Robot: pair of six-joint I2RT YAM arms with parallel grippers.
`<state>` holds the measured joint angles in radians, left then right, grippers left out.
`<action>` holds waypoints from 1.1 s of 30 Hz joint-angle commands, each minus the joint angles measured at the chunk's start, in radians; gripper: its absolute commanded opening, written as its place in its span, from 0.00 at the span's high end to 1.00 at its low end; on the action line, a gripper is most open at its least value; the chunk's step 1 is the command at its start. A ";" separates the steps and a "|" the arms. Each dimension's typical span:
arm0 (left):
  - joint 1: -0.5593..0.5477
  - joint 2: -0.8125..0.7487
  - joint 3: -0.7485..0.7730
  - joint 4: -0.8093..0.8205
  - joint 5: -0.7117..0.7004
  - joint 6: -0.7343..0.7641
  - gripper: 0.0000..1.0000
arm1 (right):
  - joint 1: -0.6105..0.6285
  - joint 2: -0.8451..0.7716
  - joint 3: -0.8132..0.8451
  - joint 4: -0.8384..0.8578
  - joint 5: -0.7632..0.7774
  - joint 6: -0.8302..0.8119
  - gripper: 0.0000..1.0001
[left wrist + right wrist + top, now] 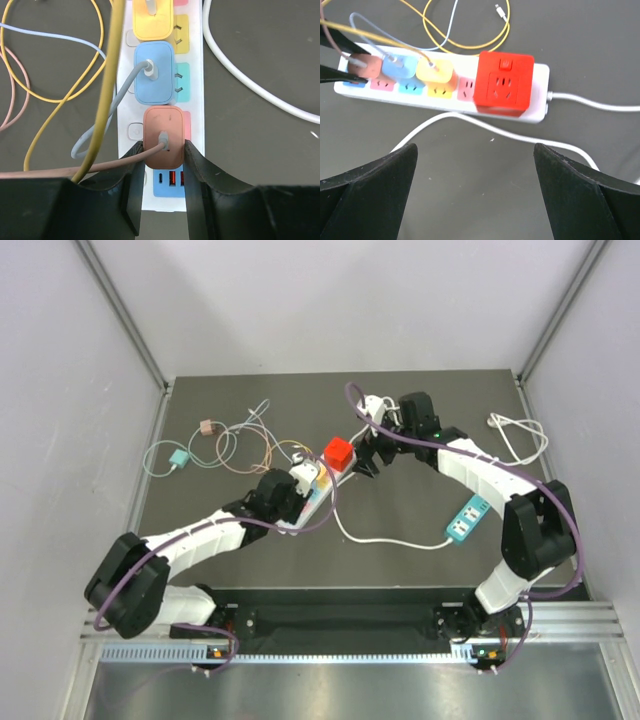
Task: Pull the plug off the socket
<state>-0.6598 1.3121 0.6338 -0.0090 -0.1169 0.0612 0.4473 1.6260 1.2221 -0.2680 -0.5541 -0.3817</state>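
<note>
while left arm (195, 540) lies low, left fingers (131, 200) pinch pink plug (162, 137) | right fingers (370, 195) spread beside strip (540, 102)

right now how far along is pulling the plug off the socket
Done: the left jaws are shut on the pink plug at the end of the power strip. In hand: that grip only; the plug looks fully seated. Left: pulling it out. The right jaws stand open above the table, near the red cube adapter, not steadying the strip.

Left tool (162, 152) tight in a grip, right tool (475, 150) agape.
</note>
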 commanded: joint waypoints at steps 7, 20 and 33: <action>-0.027 -0.036 -0.033 0.029 0.171 0.042 1.00 | -0.001 0.043 0.005 0.055 0.065 0.017 0.00; -0.029 -0.033 -0.031 0.058 0.181 0.028 0.97 | 0.071 0.186 0.151 -0.013 0.210 0.023 0.00; -0.031 -0.031 -0.031 0.061 0.168 0.022 0.86 | 0.136 0.296 0.229 -0.042 0.293 0.018 0.00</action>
<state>-0.6746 1.2896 0.6128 0.0063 -0.0143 0.0811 0.5606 1.9121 1.3975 -0.3038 -0.2962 -0.3695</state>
